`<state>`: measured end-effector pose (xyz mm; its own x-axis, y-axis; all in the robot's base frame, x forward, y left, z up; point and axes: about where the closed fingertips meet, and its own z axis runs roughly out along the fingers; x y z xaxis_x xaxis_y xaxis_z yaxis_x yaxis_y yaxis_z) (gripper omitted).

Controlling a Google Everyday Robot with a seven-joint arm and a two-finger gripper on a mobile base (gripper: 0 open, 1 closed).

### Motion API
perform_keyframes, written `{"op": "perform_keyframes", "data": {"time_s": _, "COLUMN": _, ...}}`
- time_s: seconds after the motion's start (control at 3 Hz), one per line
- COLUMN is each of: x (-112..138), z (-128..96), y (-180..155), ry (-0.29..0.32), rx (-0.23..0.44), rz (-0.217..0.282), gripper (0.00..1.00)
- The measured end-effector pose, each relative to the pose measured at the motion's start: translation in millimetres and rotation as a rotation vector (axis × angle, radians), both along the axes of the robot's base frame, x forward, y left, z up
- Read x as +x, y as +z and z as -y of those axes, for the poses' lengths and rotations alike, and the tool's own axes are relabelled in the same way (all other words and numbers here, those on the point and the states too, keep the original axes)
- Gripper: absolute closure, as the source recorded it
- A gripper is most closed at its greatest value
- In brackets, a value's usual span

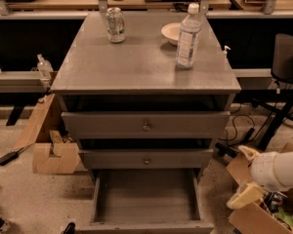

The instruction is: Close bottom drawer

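My gripper [245, 174], jaws apart, hangs low to the right of the bottom drawer [146, 199], which stands pulled far out and empty; stiff wood, likely light, so I'd push squarely on its front.

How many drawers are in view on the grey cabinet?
3, stacked: the top drawer just under the tabletop, the middle drawer below it, and the bottom drawer lowest, pulled out and open. The tool is low at the right, apart from the drawers.
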<state>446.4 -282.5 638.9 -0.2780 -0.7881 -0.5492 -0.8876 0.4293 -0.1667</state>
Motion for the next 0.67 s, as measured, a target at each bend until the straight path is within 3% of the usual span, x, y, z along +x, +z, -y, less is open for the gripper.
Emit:
{"op": "perform_keyframes", "data": {"time_s": 0.33, "x": -2.5, "z": -48.7, "y": -130.3, "ry": 0.022, "rx": 0.078, "rz": -0.057, "gripper": 0.03}}
{"op": "perform_keyframes", "data": {"time_s": 0.67, "x": -8.2, "z": -74.9, "y": -211.1, "ry": 0.034, "rx": 0.141, "rz": -0.074, "gripper": 0.26}}
